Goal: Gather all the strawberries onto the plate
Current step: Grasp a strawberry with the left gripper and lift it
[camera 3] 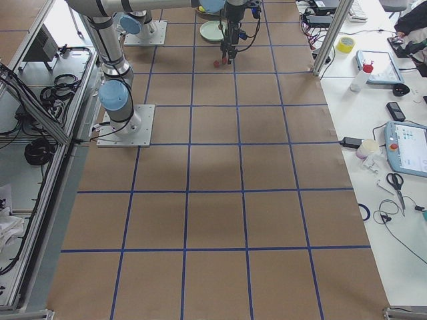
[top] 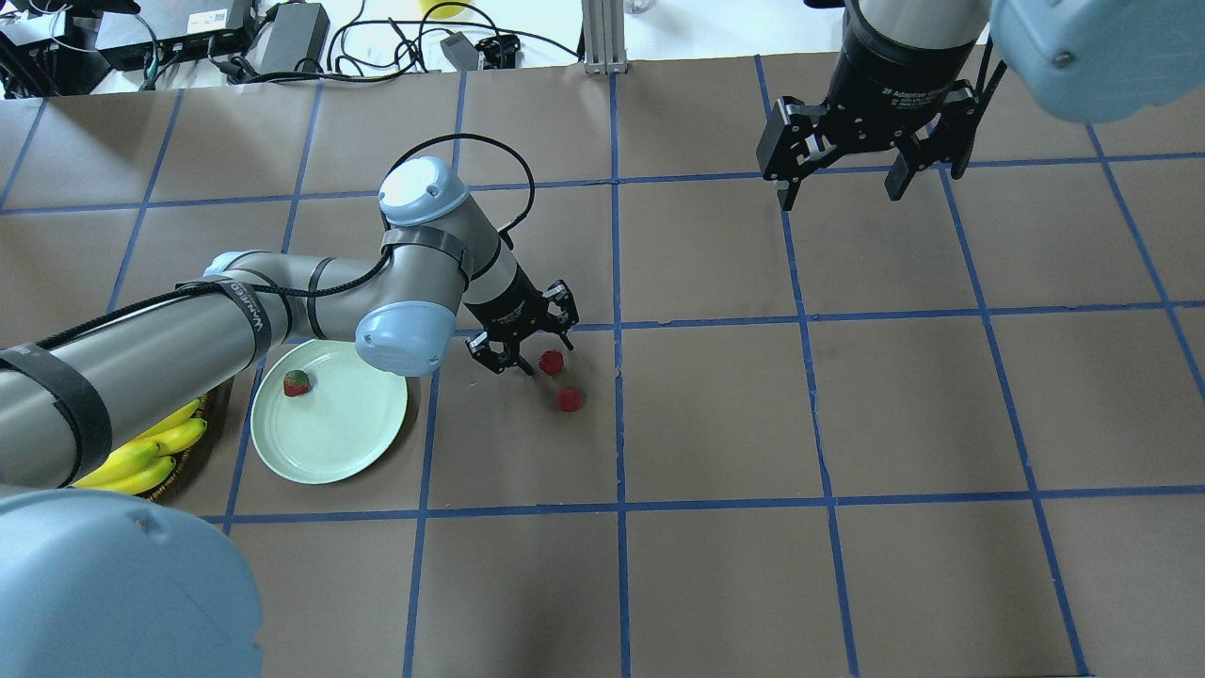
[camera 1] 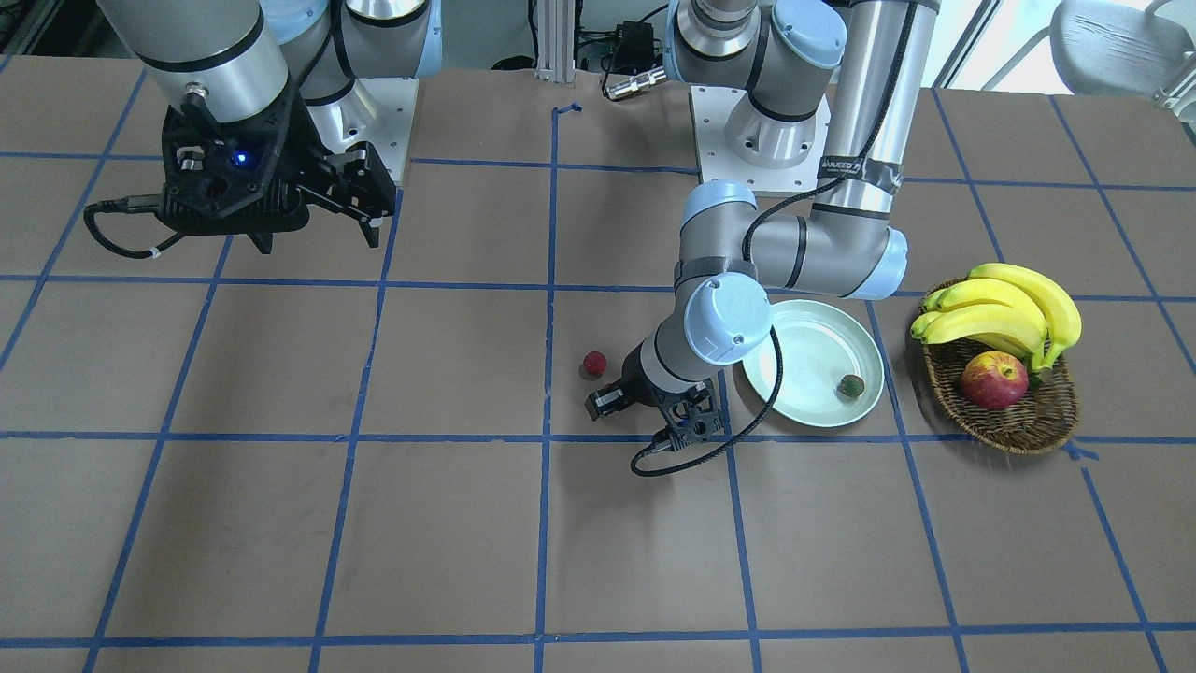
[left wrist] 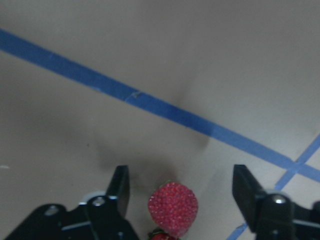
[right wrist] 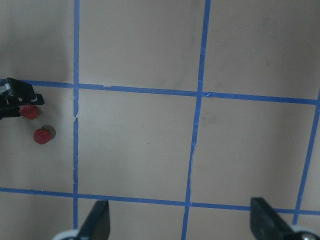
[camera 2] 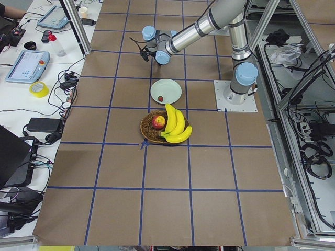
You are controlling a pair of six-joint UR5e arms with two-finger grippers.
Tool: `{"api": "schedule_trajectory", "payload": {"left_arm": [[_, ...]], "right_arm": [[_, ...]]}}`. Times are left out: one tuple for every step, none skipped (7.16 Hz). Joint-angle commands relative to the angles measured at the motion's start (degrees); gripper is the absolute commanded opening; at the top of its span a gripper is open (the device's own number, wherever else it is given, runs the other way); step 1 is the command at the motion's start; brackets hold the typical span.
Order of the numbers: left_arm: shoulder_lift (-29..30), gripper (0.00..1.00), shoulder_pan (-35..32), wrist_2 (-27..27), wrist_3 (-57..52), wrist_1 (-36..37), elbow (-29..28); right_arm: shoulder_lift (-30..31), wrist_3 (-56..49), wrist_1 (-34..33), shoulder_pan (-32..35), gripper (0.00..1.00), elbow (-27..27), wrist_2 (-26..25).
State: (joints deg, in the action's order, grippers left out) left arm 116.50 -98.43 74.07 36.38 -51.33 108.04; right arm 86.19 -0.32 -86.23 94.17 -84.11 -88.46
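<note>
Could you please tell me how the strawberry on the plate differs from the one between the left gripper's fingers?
The plated strawberry lies inside the plate, near its rim; the other strawberry lies on the brown table, between the left gripper's open fingers, untouched. The plated strawberry shows a green cap; the other strawberry shows mostly red skin. Both are small and red.

a red strawberry [left wrist: 173, 207] lies on the brown worktop [left wrist: 75, 145] between the two black fingers [left wrist: 120, 187] of the left tool [left wrist: 181, 180], which stand spread wide, neither touching it. beyond the strawberry a blue tape line [left wrist: 150, 102] crosses the worktop on a slant.
</note>
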Motion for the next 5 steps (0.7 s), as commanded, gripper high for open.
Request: {"api": "schedule_trajectory", "payload": {"left_arm": [[-0.05, 0.00, -0.09, -0.06, -0.52, 0.17, 0.15], [-0.66, 0.00, 0.08, -0.06, -1.04, 0.35, -0.28], [-0.75, 0.00, 0.08, -0.06, -1.05, 0.26, -0.98], [-0.92, 0.00, 0.08, 0.28, -1.57, 0.09, -1.86], [-2.06, 0.00, 0.78, 1.68, -5.49, -0.78, -3.78]], "right_arm": [[0.12, -0.04, 0.10, -0.12, 1.00, -0.09, -0.48], [0.21, -0.12, 0.10, -0.04, 1.00, -0.09, -0.57], [0.30, -0.12, 0.19, -0.12, 1.00, -0.09, -0.92], [0.47, -0.12, 0.71, -0.12, 1.00, -0.18, -1.01], [0.47, -0.30, 0.72, -0.12, 1.00, -0.18, -1.10]]}}
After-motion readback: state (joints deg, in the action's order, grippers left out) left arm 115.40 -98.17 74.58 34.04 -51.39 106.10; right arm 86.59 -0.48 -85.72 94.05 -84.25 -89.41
